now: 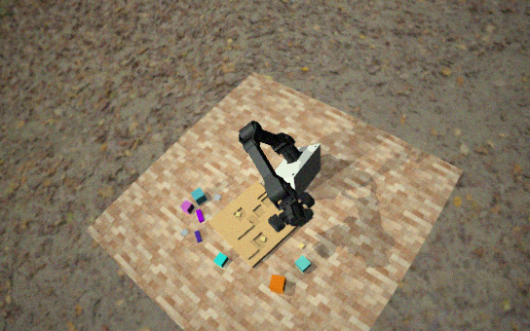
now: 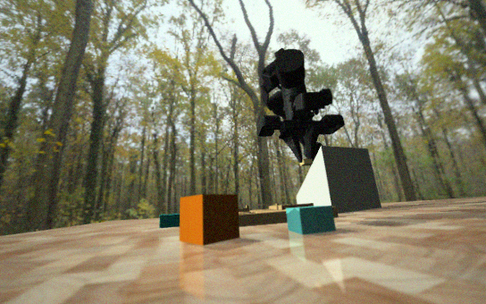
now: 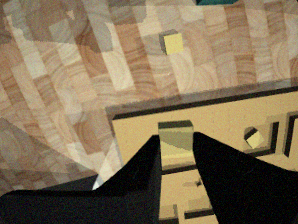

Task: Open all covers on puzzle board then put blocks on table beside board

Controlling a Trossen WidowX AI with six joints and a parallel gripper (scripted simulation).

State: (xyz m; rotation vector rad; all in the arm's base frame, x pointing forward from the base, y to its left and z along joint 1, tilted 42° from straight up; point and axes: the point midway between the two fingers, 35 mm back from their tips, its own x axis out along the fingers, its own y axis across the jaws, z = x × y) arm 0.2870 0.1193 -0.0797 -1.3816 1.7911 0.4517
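Note:
My gripper [image 1: 291, 220] [image 2: 305, 160] [image 3: 174, 140] is shut on a small yellow block [image 3: 174, 149] [image 2: 305, 163] and holds it in the air above the right edge of the tan puzzle board [image 1: 228, 227] [image 2: 261, 217] [image 3: 222, 121]. Two more small yellow blocks [image 1: 238, 213] [image 1: 263, 239] sit in open wells on the board. Another small yellow block [image 1: 301, 245] [image 3: 173, 43] lies on the table just off the board's right side. The board's covers are too small to judge.
A teal cube [image 1: 302, 263] [image 2: 310, 219] and an orange cube [image 1: 277, 283] [image 2: 207, 219] lie right of the board. Another teal cube [image 1: 220, 259], magenta and purple pieces [image 1: 186, 206] [image 1: 200, 215] lie left. A white and dark box [image 1: 304, 167] [image 2: 348, 179] stands behind.

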